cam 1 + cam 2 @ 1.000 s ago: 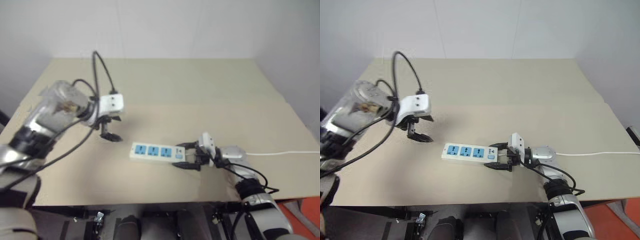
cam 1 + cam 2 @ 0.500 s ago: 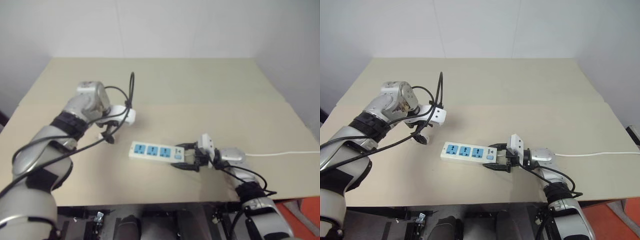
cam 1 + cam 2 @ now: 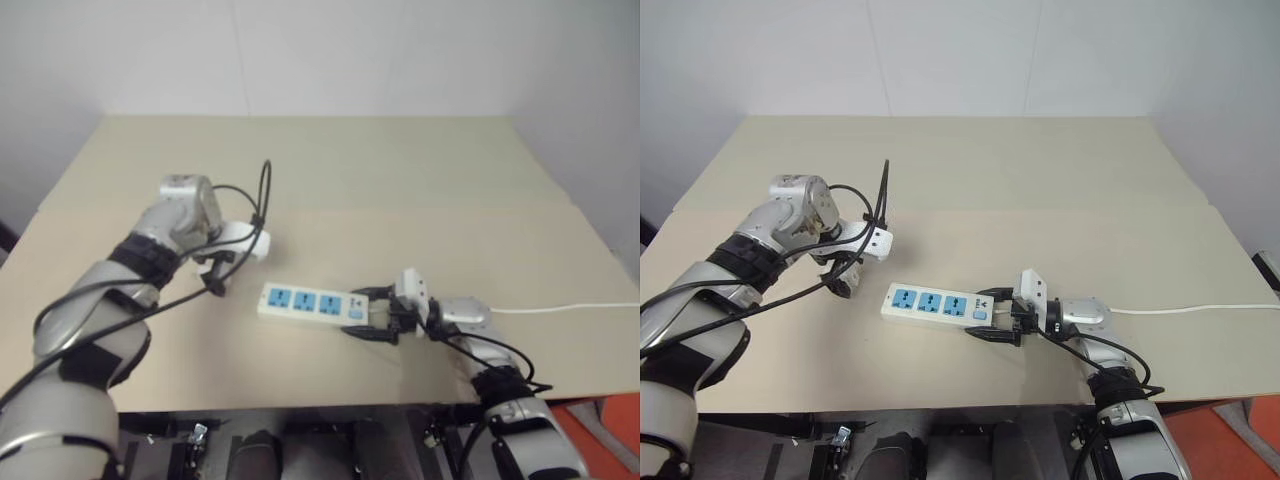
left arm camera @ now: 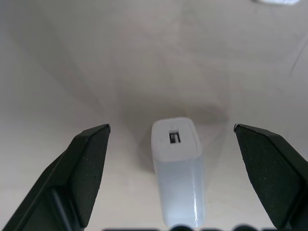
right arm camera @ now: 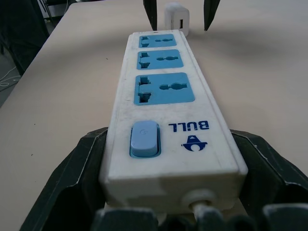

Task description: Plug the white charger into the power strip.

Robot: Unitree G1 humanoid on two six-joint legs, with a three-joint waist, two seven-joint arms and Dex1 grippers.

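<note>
We see the strip (image 3: 938, 305) lying flat on the beige table (image 3: 1040, 190), a little below the middle of the frame in the head views, its three blue sockets facing up and its switch end pointing right. The right gripper (image 3: 992, 315) comes in from the lower right and has its two black fingers pressed against the two long sides of the switch end, so it is pinching the strip. In the right wrist view the strip (image 5: 166, 101) runs away from the camera between those fingers, with the blue switch nearest and the cord leaving at the near end. A thin white cord (image 3: 1200, 308) trails off to the right edge of the frame.

The left gripper (image 3: 843, 277) sits left of centre, just beyond the strip's free end, pointing down at the table. In the left wrist view its fingers (image 4: 86, 163) are spread wide, one on each side of the charger (image 4: 177, 166), with clear gaps on both sides, so nothing is gripped. The charger lies on the table between them. In the right wrist view the charger (image 5: 177, 17) shows just past the far end of the strip, near the upper middle.
</note>
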